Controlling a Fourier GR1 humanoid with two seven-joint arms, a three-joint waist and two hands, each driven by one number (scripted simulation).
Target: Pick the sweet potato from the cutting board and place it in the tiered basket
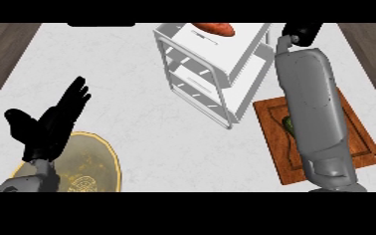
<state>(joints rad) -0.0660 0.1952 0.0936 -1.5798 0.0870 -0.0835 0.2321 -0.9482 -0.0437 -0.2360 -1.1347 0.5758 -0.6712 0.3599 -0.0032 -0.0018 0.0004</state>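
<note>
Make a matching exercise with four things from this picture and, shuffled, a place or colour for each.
Things:
1 sweet potato
2 cutting board
3 plate
4 left hand

Descriptions:
A brown, at the view's right
B on the tiered basket's top tier
C black, open, at the view's left
D yellow, lower left corner

Pairs: 1-B, 2-A, 3-D, 4-C
</note>
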